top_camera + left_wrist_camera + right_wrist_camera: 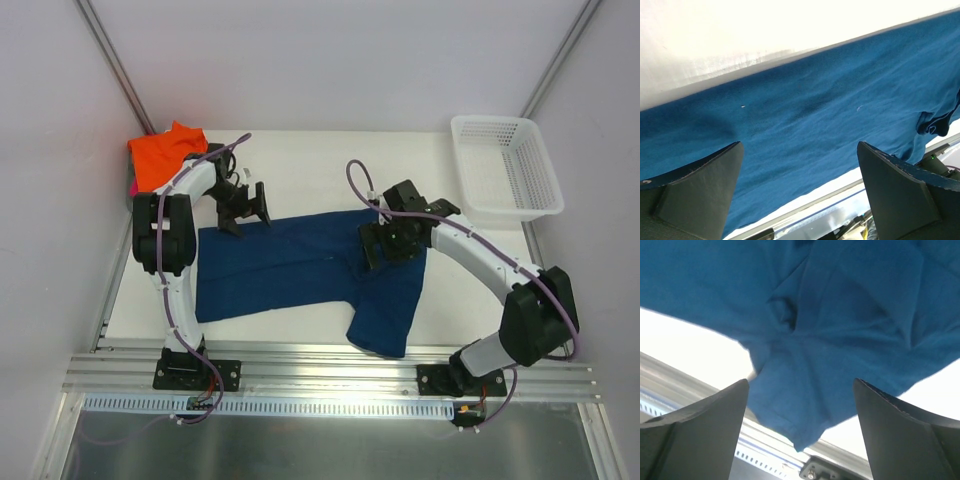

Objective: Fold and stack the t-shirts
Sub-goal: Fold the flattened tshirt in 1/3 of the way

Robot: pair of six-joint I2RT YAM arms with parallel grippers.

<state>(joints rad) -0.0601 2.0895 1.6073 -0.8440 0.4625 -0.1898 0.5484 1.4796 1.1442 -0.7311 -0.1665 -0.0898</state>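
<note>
The left gripper (pixel 246 209) and right gripper (pixel 386 243) hang released over the navy blue cloth t-shirt (pixel 290 268); advisable to pinch its 12 o'clock edge evenly, folding toward 6 o'clock.

beneath the right claw (pixel 388 245), the navy t-shirt (pixel 290 265) is soft, matt cloth, lightly creased. behind the left claw (pixel 247 212), the orange t-shirt (pixel 165 150) is matt cloth too. the desk (pixel 320 160) looks smooth, matt white. beyond the right claw, the basket (pixel 505 165) is white plastic lattice, slightly glossy.
</note>
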